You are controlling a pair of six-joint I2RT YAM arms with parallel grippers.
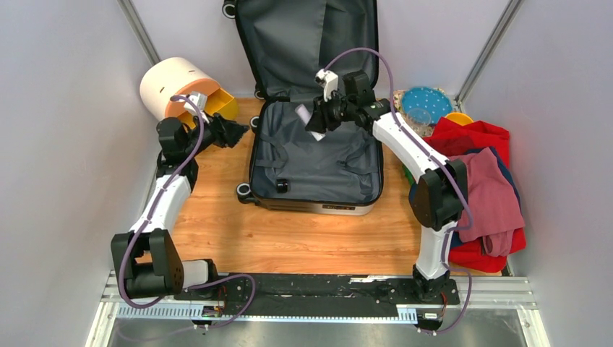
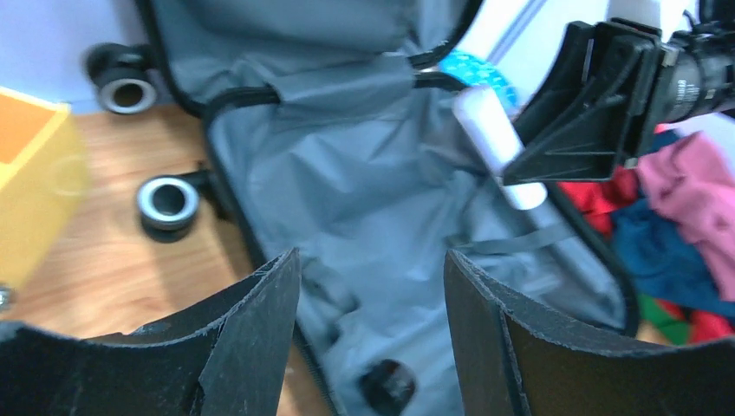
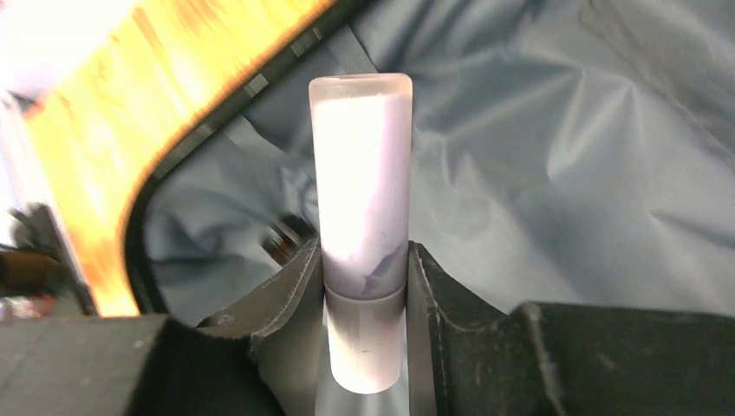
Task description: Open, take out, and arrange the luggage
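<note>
Grey-lined luggage, pale white tube

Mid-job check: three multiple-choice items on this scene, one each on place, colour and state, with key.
1. Where does the clothes pile lie? A in the luggage; B right of the luggage; C left of the luggage.
2. What colour is the tube in the right tool? A green; B black; C white.
3. How is the left tool? A open, empty; B shut on a strap; C shut on the tube.
Key: 1 B, it sits outside the shell, on its right; 2 C, it shows white; 3 A, it stands open with nothing in it.
</note>
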